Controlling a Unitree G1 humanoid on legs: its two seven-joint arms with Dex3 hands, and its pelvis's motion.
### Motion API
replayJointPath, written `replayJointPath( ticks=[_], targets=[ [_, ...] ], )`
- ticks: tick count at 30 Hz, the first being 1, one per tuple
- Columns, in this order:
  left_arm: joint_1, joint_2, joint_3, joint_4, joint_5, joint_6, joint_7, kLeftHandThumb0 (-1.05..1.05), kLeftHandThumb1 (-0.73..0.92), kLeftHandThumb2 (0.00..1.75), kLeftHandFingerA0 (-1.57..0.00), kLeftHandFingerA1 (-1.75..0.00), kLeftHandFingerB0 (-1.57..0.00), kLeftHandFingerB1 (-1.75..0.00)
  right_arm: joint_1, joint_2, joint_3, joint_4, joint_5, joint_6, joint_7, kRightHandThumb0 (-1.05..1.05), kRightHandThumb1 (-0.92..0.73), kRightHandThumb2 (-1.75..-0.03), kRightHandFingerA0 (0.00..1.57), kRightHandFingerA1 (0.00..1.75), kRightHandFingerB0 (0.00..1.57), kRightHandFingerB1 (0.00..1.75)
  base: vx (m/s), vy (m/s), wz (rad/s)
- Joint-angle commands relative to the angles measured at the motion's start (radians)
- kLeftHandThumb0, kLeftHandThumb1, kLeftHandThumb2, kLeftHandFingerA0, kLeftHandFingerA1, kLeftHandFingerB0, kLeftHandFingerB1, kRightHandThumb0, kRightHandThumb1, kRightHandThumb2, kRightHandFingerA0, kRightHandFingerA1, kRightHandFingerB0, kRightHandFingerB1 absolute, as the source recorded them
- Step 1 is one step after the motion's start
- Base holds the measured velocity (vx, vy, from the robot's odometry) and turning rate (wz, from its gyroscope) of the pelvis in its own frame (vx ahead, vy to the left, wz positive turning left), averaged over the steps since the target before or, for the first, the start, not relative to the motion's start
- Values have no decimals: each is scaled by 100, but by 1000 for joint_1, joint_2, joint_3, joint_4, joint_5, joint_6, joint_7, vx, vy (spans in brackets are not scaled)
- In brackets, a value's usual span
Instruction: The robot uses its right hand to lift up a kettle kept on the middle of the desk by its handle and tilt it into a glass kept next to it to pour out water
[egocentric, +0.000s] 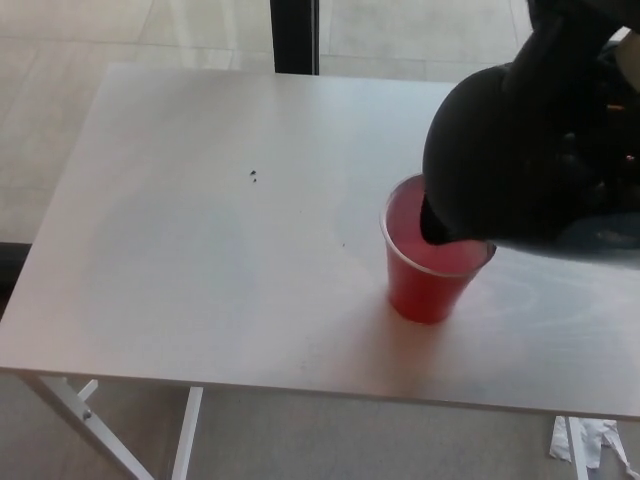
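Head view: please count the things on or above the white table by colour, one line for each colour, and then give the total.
Black: 1, the kettle, tilted with its spout over the cup.
Red: 1, the cup, standing upright on the table.
Total: 2.
The small dark specks on the table are too small to identify, so they are not counted.
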Motion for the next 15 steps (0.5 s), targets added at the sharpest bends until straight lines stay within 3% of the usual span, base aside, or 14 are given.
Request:
replayJointPath(
  ticks=[1, 2, 3, 6, 9, 10, 11, 12, 13, 14, 15],
  targets=[
    [17, 9, 12, 5, -4, 12, -3, -90, 92, 69, -48, -59, -32, -55, 42, -26, -68, 28, 77, -25, -55, -34, -67, -74, 85, 175, 68, 156, 0, 0, 0],
    [19, 8, 12, 5, -4, 10, 0, -88, 92, 68, -48, -59, -34, -55, 53, -30, -89, 39, 82, -10, -59, -36, -73, -69, 85, 175, 69, 125, 0, 0, 0],
    [22, 8, 9, 4, 0, 6, 4, -87, 92, 69, -48, -58, -34, -54, 58, -32, -108, 47, 82, 18, -49, -36, -70, -69, 85, 175, 71, 133, 0, 0, 0],
    [27, 9, 11, 5, -1, 2, -1, -88, 92, 69, -47, -58, -33, -55, 56, -19, -135, 57, 68, 91, -16, -36, -70, -68, 85, 175, 70, 133, 0, 0, 0],
    [30, 7, 3, 6, 9, -9, 8, -87, 92, 70, -48, -57, -34, -54, 90, -14, -204, 70, 108, 116, -56, -30, -70, -69, 83, 175, 67, 99, 0, 0, 0],
    [31, 6, 6, 8, 6, -9, 6, -87, 92, 70, -48, -57, -34, -54, 100, -14, -216, 72, 109, 128, -59, -30, -70, -69, 83, 175, 67, 99, 0, 0, 0],
    [29, 5, 14, 8, -5, -1, -3, -88, 92, 69, -47, -58, -33, -55, 114, 6, -235, 63, 99, 195, -45, -29, -67, -79, 84, 175, 72, 104, 0, 0, 0],
    [30, 5, 14, 8, -5, 4, 0, -88, 92, 69, -47, -58, -33, -55, 133, 13, -253, 54, 121, 188, -58, -27, -66, -80, 84, 175, 74, 88, 0, 0, 0],
    [29, 5, 15, 8, -5, 4, 0, -88, 92, 69, -47, -58, -33, -55, 133, 13, -253, 53, 121, 189, -58, -27, -66, -80, 84, 175, 74, 88, 0, 0, 0],
    [31, 4, 14, 9, -3, 2, 4, -86, 92, 69, -48, -56, -34, -53, 147, 24, -269, 42, 136, 196, -62, -24, -60, -93, 111, 171, 71, 127, 0, 0, 0],
    [32, 3, 15, 11, -3, 0, 4, -86, 76, 114, -43, -62, -31, -59, 164, 29, -280, 33, 141, 209, -63, -29, -61, -89, 90, 155, 82, 101, 0, 0, 0]
  ],
)
